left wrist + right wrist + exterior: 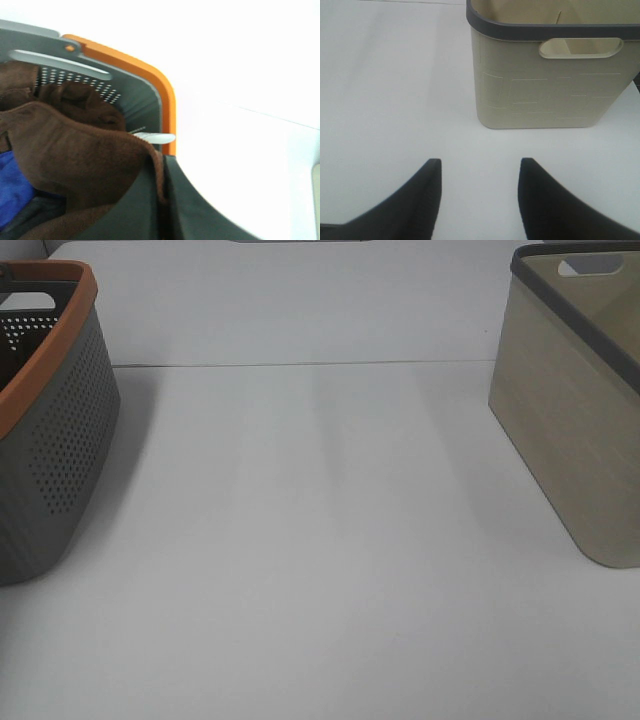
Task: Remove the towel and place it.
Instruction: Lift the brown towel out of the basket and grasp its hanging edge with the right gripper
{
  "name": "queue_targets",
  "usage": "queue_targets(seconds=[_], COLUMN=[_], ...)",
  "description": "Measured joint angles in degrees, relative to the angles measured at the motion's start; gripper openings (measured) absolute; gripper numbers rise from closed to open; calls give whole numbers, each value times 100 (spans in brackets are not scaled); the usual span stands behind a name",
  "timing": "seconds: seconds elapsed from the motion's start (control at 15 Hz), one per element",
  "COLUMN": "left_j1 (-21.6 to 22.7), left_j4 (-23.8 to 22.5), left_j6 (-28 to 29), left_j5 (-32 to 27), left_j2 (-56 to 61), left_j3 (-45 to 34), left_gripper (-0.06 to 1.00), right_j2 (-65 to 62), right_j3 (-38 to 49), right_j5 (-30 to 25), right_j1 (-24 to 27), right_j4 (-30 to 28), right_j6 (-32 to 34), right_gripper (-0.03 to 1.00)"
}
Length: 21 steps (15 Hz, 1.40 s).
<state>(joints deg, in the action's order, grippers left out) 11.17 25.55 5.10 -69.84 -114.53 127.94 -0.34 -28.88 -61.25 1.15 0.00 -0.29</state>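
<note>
The dark brown towel (75, 150) hangs from my left gripper over the grey basket (140, 95) with the orange rim, seen in the left wrist view. My left gripper (161, 161) is shut on the towel's edge, and a brown fold runs between its two dark fingers above the basket's rim. Over bare table, my right gripper (480, 162) stands open and holds nothing, a short way from the beige basket (545, 85). Neither gripper shows in the exterior high view, and the towel is hidden there.
The grey perforated basket (60, 440) stands at the table's left edge and the beige basket (570, 410) with a dark rim at the right. A blue cloth (12, 190) lies in the grey basket. White table (320, 540) stretches between them.
</note>
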Motion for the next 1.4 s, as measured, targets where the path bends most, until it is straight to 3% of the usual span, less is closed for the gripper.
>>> queue_targets(seconds=[0.33, 0.6, 0.67, 1.07, 1.4], left_j1=[-298, -659, -1020, -2114, -2441], left_j4=[1157, 1742, 2023, 2086, 1919], left_j6=[-218, -218, -229, -476, -476], left_j5=[57, 401, 733, 1828, 2137], left_j2=[630, 756, 762, 762, 756], left_j3=[309, 779, 928, 934, 934], left_gripper=[0, 0, 0, 0, 0], right_j2=[0, 0, 0, 149, 854], right_j3=[0, 0, 0, 0, -46], right_j5=[0, 0, 0, 11, 367], right_j1=[0, 0, 0, 0, 0], right_j4=[0, 0, 0, 218, 968], right_j6=[0, 0, 0, 0, -34], right_gripper=[47, 47, 47, 47, 47])
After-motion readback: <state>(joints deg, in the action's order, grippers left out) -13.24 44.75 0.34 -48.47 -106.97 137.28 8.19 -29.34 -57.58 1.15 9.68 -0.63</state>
